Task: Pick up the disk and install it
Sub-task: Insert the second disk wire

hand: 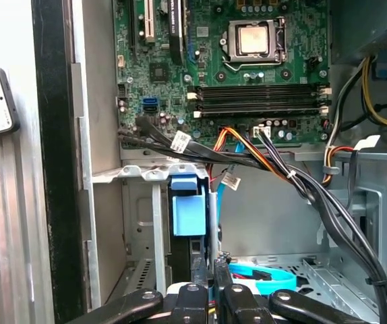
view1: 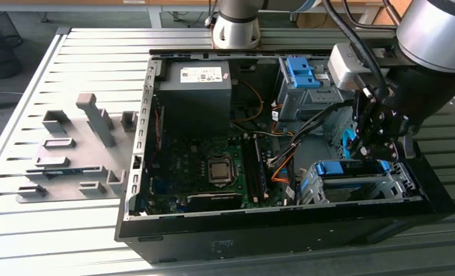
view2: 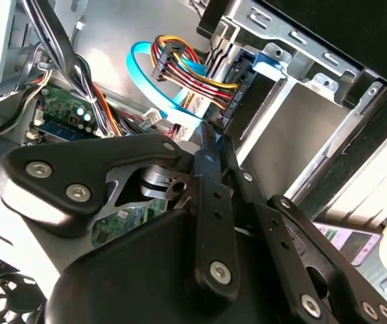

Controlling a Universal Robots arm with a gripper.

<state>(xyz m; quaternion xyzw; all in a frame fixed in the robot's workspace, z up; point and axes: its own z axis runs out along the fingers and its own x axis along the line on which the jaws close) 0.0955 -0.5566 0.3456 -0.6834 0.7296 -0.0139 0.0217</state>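
Blue plastic rails are seen on the disk (view1: 348, 170), which is seated in the metal drive cage (view1: 308, 185) in a corner of the open computer case (view1: 211, 247), directly beneath the pincer (view1: 367, 150). The pincer is lowered into the case from above, and its black fingers (view2: 205, 177) are drawn narrow, tip against tip, with nothing made out between them. In the second wrist view the tips are placed just beside the blue rail (view2: 246, 75) at the edge of a flat silver face (view2: 294, 128), but contact cannot be confirmed. In the first wrist view the pincer (hand: 210, 266) is found close to the blue rail tab (hand: 188, 206), which is framed by the grey cage wall (hand: 136, 216). A bundle of black, orange and yellow cables (hand: 274, 165) is strung across just beyond the pincer, and a light blue flat cable (view2: 154, 77) is curved near its tips. Farther from the pincer, towards the middle of the case, the green motherboard (view1: 197, 167) with its processor socket (view1: 220, 169) is laid flat. Well beyond that, a large black box with a white sticker (view1: 197, 92) is set against the far wall. A bare blue bracket (view1: 300, 72) is mounted in an upper bay behind the pincer. Well apart from the pincer, outside the case at the exterior view's left, a grey fixture with upright posts (view1: 81, 149) is rested on the slatted metal surface (view1: 58, 230)
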